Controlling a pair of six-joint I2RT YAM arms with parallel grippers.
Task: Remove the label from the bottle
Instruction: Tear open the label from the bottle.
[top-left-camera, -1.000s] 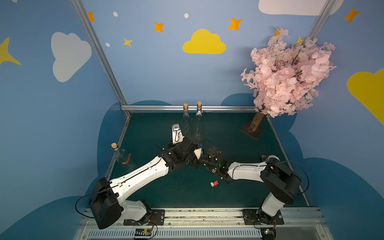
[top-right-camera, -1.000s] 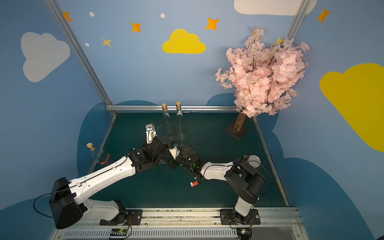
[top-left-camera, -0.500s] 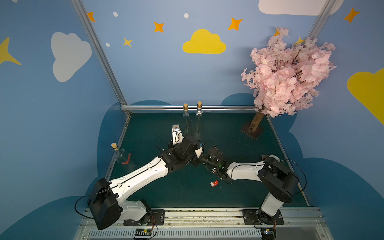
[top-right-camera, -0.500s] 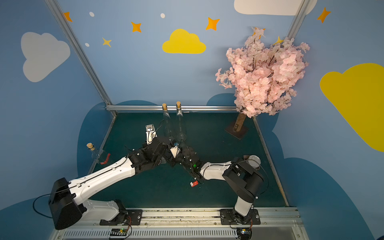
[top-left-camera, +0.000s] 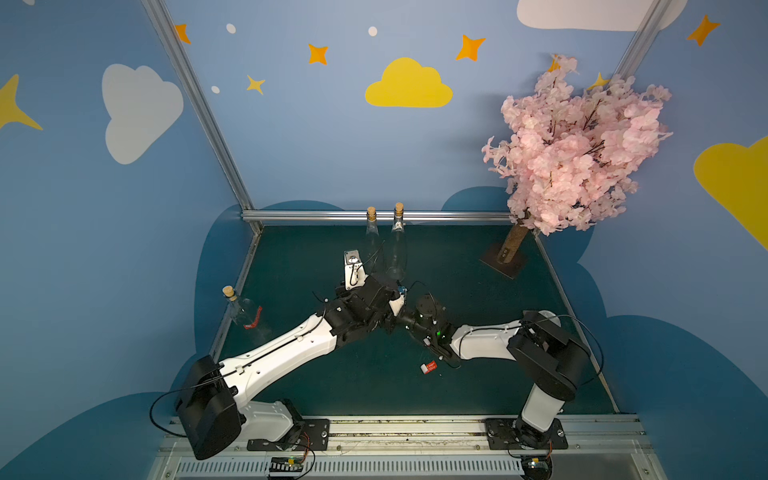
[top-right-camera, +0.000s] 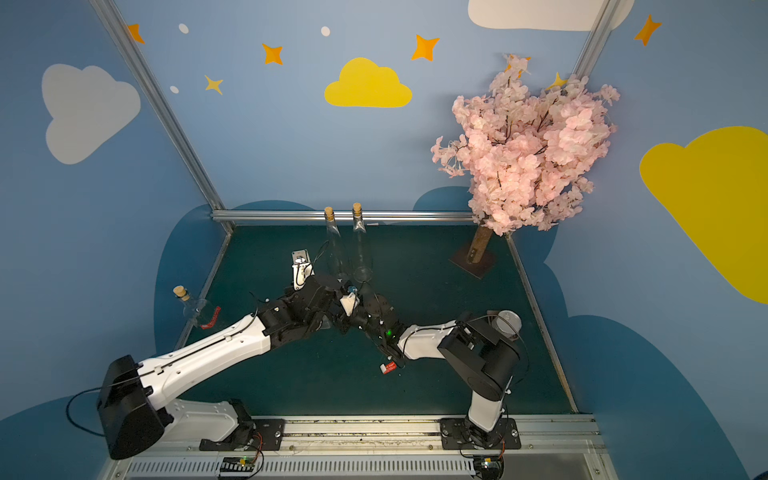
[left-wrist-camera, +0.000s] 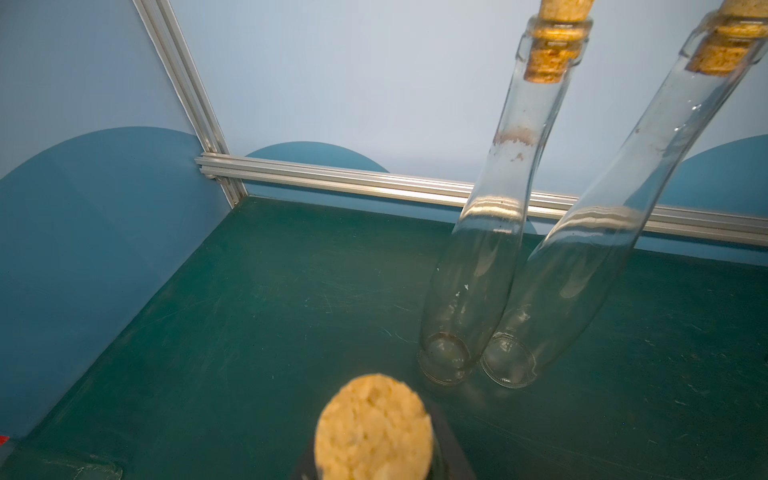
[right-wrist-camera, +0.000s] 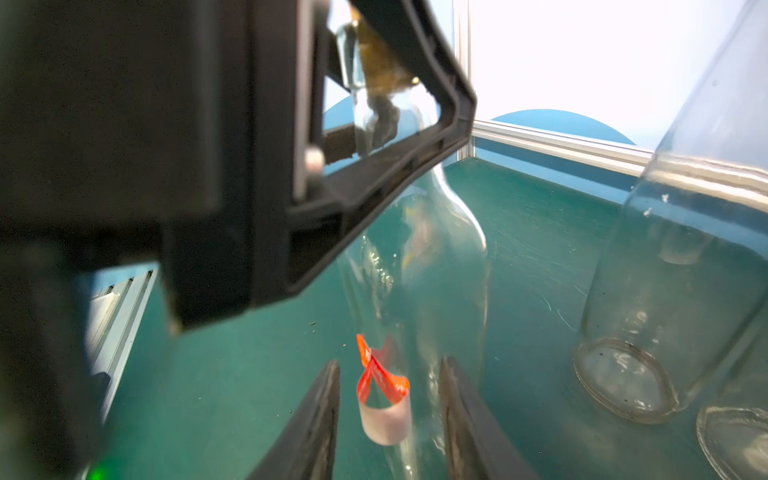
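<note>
A clear glass bottle stands upright on the green mat, its cork filling the bottom of the left wrist view. My left gripper is shut on the bottle's neck from above. A red-and-white label hangs curled and partly peeled off the bottle's lower side. My right gripper is open low by the mat, with the loose label in the gap and neither finger touching it. In both top views the two wrists meet mid-mat and hide this bottle.
Two bare corked bottles stand just behind the grippers. Another corked bottle with a red label leans at the mat's left edge. A loose red-and-white label scrap lies by the right forearm. A pink blossom tree fills the back right corner.
The right arm has crept a little to the left and toward the back, closer in on the held bottle. The left arm holds still.
</note>
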